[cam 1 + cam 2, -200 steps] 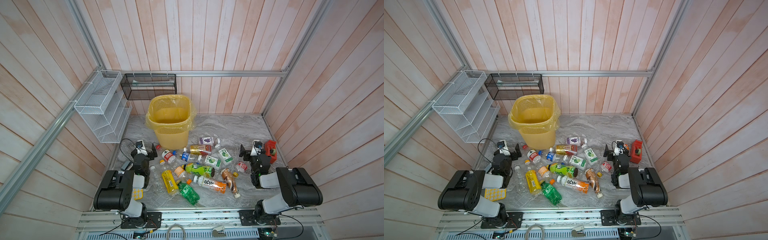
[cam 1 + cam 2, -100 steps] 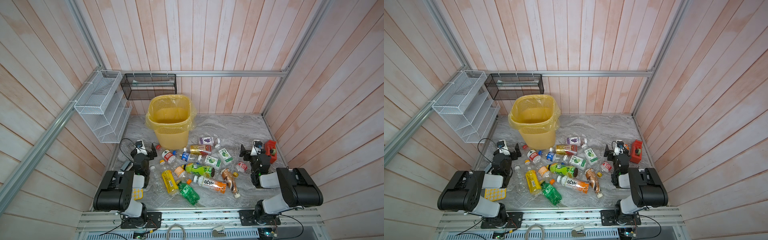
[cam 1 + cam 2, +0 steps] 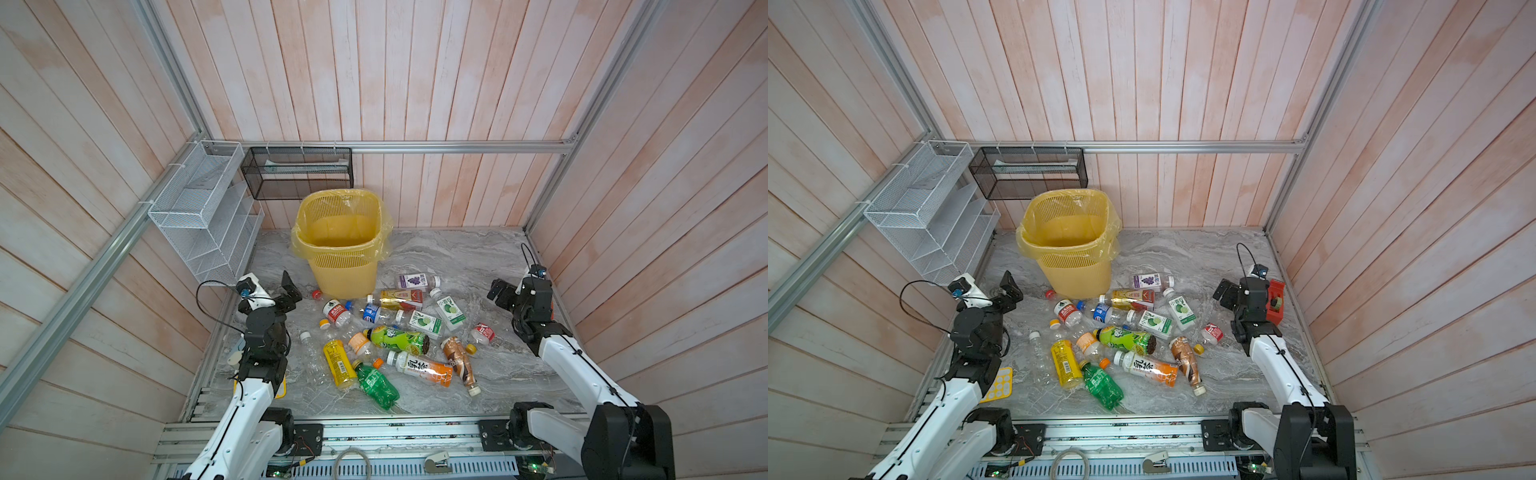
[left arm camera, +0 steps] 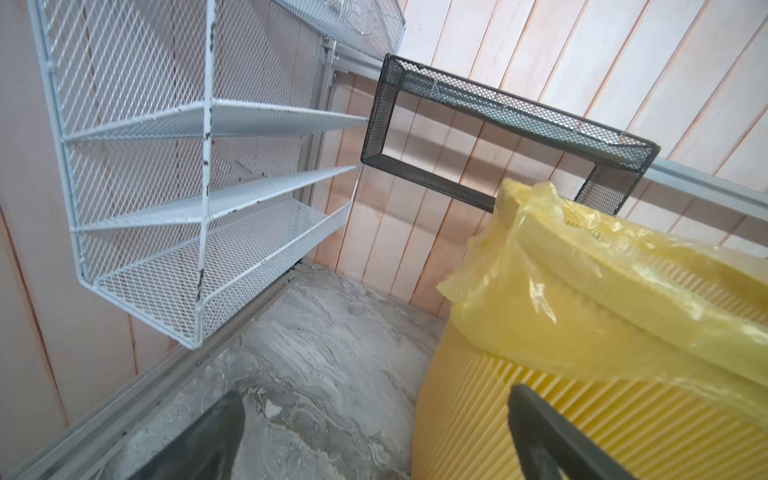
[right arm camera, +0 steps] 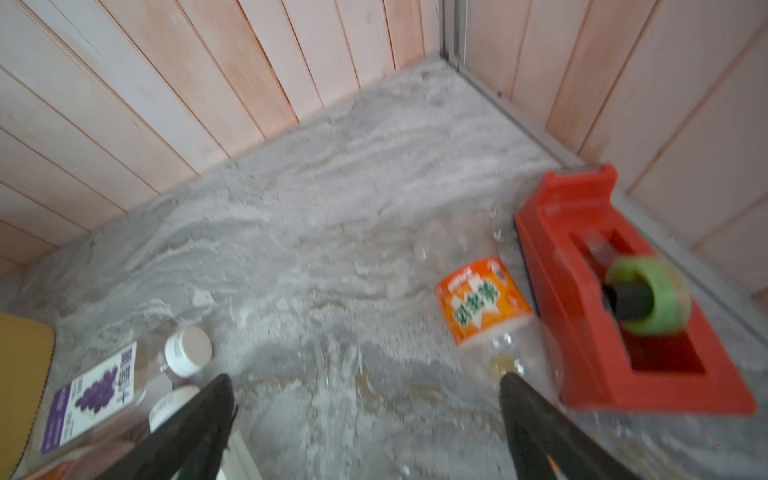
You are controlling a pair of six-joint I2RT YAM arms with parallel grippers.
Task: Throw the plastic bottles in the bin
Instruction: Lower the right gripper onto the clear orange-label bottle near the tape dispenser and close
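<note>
Several plastic bottles lie scattered on the grey marble floor in both top views, among them a green one (image 3: 397, 338), a yellow one (image 3: 338, 361) and a purple-labelled one (image 3: 415, 281). The yellow lattice bin (image 3: 340, 274) stands upright behind them, bag-lined and with nothing showing inside. My left gripper (image 3: 291, 291) hangs open beside the bin's lower left wall (image 4: 540, 415), empty. At the right edge of the pile my right gripper (image 3: 496, 291) is open and empty too. In the right wrist view an orange-labelled clear bottle (image 5: 482, 299) lies just beyond one finger (image 5: 523, 407).
A white wire rack (image 3: 208, 216) and a black mesh basket (image 3: 299, 174) hang on the back-left walls. A red tape dispenser (image 3: 1275, 301) sits by the right wall behind my right gripper. A yellow tray (image 3: 1000, 384) lies under my left arm. Wooden walls close in three sides.
</note>
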